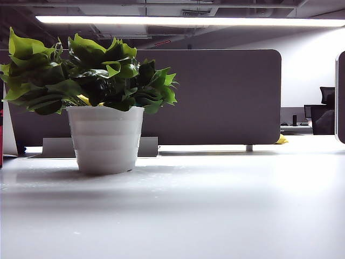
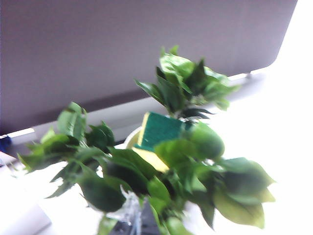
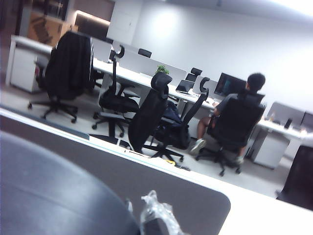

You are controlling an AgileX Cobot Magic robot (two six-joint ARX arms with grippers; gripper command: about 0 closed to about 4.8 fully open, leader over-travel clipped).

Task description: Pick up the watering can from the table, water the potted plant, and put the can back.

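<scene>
We saw neither arm from outside: the left gripper (image 2: 132,220), a blurred sliver above the potted plant (image 1: 102,102) on the table (image 1: 215,205), had its jaws shut, while the right gripper (image 3: 156,223), raised toward the office, was closed, the watering can (image 3: 54,196) a dark curve beside it

From my remote seat: pot (image 1: 105,140) looks like white ribbed plastic, matt. Leaves (image 1: 91,73) waxy, glossy, kinda fake-looking. Table (image 1: 215,205) smooth, faint sheen. Divider panel (image 1: 226,97) grey, looks like matt cloth. Green-yellow sponge (image 2: 155,134) rough on top.
</scene>
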